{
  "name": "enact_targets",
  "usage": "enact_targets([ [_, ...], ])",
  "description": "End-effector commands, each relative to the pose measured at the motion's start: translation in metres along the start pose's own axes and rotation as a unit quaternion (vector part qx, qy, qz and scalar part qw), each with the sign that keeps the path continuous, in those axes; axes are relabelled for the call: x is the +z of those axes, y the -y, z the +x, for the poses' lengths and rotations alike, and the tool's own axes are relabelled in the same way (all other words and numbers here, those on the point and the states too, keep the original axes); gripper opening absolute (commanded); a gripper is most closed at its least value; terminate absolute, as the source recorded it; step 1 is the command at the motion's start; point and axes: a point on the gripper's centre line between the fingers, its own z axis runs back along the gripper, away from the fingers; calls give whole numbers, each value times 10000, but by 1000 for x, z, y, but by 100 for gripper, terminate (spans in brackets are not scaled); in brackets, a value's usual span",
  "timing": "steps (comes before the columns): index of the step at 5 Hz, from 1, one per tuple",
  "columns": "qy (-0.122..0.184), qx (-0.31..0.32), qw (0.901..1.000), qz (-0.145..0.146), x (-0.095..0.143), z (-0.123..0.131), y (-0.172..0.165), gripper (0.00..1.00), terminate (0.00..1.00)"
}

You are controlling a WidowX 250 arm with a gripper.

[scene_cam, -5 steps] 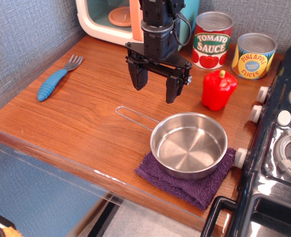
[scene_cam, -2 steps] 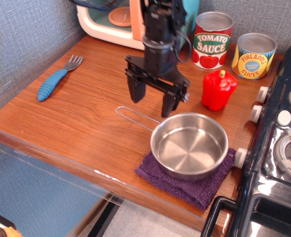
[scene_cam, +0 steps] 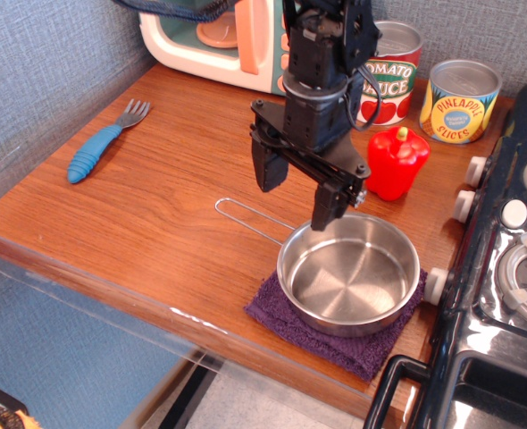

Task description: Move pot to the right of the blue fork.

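This is a play kitchen set up for a robot. A wooden worktop (scene_cam: 147, 223) meets a grey textured wall, with a toy stove (scene_cam: 514, 268) and its white knobs at the right edge. At the back stand a pastel toy microwave (scene_cam: 214, 36), a tomato sauce can (scene_cam: 393, 67) and a pineapple slices can (scene_cam: 460, 98) (both brightly labelled), and a red plastic pepper (scene_cam: 397, 161).

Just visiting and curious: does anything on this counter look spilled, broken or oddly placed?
Nothing spilled or broken. The one oddity: the pot sits on a purple cloth at the counter's front edge, and the cloth's corner lies just short of it. The open tool hovers by the pot's rim.
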Motion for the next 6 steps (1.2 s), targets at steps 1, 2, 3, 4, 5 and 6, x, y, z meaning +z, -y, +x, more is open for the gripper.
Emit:
enact_targets([
  [1, 382, -464, 9971, -456, -7, 7, 5, 100, 0],
  [2, 221, -676, 9957, -589, -30, 9, 7, 100, 0],
  [3, 171, -706, 9958, -564, -42, 12, 5, 100, 0],
  [4, 223, -716, 9955, -572, -45, 14, 4, 0, 0],
  [5, 278, -736, 9955, -524, -39, 14, 7, 0, 0],
  [6, 280, -726, 9959, -463, -36, 12, 8, 0, 0],
])
